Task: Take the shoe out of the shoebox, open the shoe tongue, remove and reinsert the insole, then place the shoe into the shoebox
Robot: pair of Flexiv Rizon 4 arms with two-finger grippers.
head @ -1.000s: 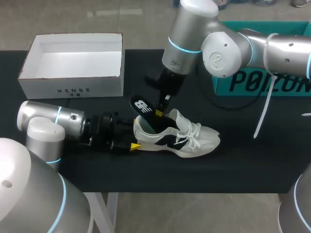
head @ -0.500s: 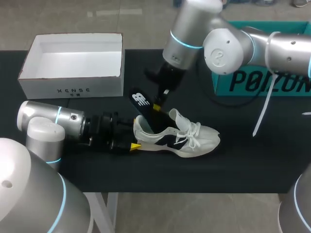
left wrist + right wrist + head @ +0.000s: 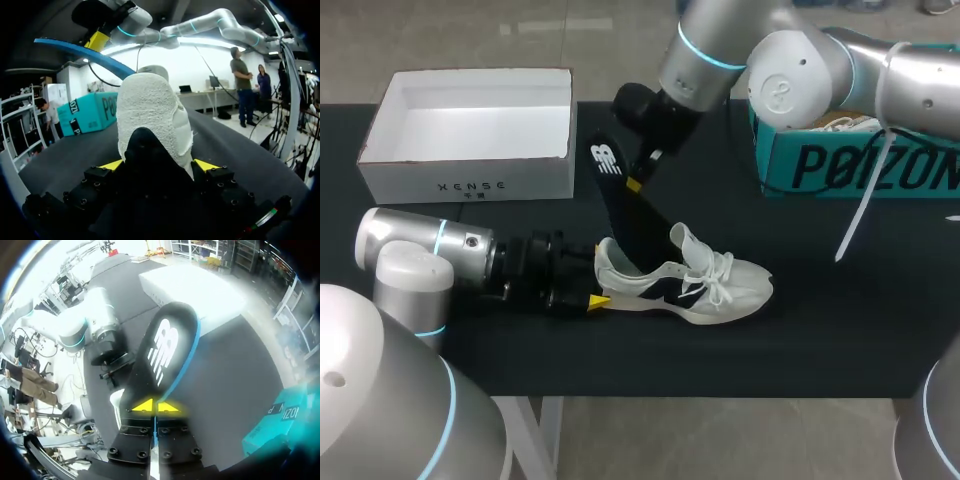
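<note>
1. Right gripper (image 3: 638, 181) clenched on long black foam insole (image 3: 623, 215), tilted up above white mesh sneaker (image 3: 705, 285); insole's lower end sits in sneaker's opening.
2. Left gripper (image 3: 158, 166) clamps sneaker's heel from both sides.
3. Open white cardboard shoebox (image 3: 470, 185) stands behind sneaker's heel, apart.

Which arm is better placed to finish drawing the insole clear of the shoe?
Right. The right gripper is shut on the insole, most of which already stands above the shoe. The left gripper is occupied clamping the heel, which steadies the shoe.
</note>
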